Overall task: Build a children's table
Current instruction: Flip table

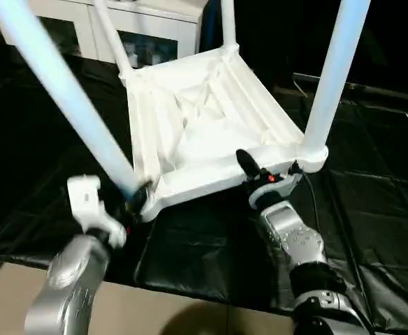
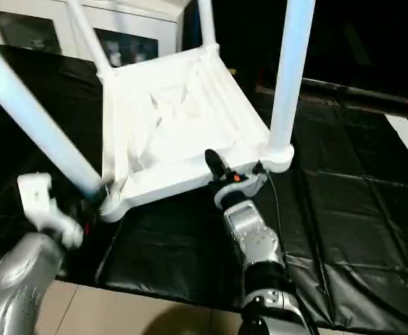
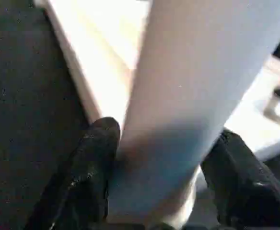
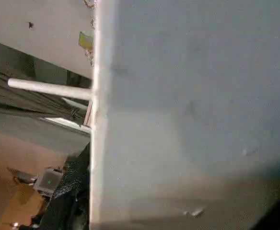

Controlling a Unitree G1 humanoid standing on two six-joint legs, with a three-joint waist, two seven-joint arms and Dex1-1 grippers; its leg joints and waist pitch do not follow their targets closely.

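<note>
Table top [image 1: 204,129] lay upside down and tilted on the black sheet [image 1: 372,181], underside facing up, with four legs standing in its corner sockets: near-left leg [image 1: 64,91], near-right leg [image 1: 333,80], far-left leg [image 1: 110,35], far-right leg [image 1: 227,22]. Left gripper [image 3: 164,167] sat at the base of the near-left leg, one finger on either side of it; right gripper [image 1: 263,174] met the top's near edge, just left of the near-right leg. A cabinet [image 1: 155,31] stood behind the top.
</note>
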